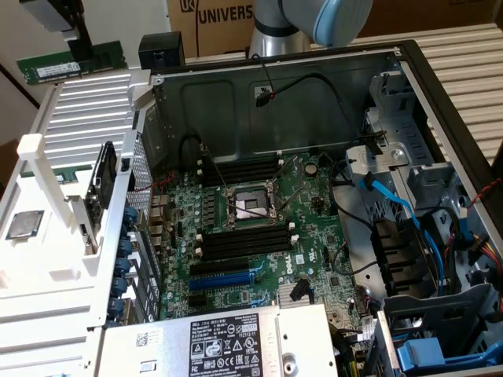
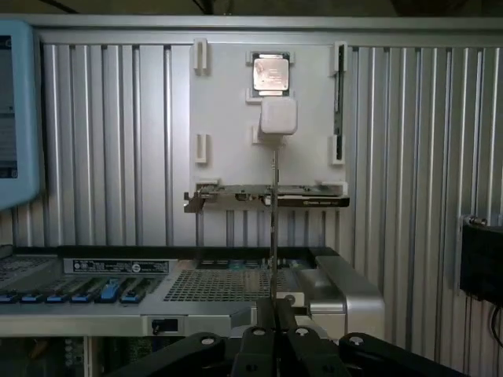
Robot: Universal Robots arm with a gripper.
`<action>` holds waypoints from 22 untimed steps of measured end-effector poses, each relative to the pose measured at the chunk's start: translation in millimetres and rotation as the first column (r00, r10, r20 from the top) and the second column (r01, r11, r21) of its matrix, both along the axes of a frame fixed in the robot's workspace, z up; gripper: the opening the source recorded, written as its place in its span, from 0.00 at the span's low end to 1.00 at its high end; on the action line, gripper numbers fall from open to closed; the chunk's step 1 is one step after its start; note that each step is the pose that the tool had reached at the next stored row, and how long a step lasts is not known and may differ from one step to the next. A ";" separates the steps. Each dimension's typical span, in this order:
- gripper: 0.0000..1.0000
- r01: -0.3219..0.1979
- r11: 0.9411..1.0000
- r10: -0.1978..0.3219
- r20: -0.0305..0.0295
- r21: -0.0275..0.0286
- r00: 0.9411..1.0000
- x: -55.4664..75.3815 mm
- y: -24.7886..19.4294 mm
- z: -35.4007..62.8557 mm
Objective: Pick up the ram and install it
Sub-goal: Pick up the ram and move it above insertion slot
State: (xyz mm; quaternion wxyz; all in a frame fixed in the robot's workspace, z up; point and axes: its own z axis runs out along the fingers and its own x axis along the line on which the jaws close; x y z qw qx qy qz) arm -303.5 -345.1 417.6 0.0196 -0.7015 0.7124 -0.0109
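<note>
**Ribbed metal counter (image 2: 102, 141), memory stick (image 1: 49, 71) held clear**

The hand (image 1: 87, 52) pinched the thin, flat green memory stick mid-length, apparently leaving its far edge free for a slot. It hung above the counter, beside the open steel computer case (image 1: 236, 102) with long black slots (image 1: 240, 243).

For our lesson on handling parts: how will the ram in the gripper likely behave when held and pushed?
The ram looks stiff: it juts from the gripper without sagging. It is probably light, since it is very thin edge-on in the wrist view. It is likely fragile, being a bare green circuit board.
</note>
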 end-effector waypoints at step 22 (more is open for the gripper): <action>0.13 0.000 1.000 0.000 -0.002 -0.009 1.000 104.9 -0.1 -5.9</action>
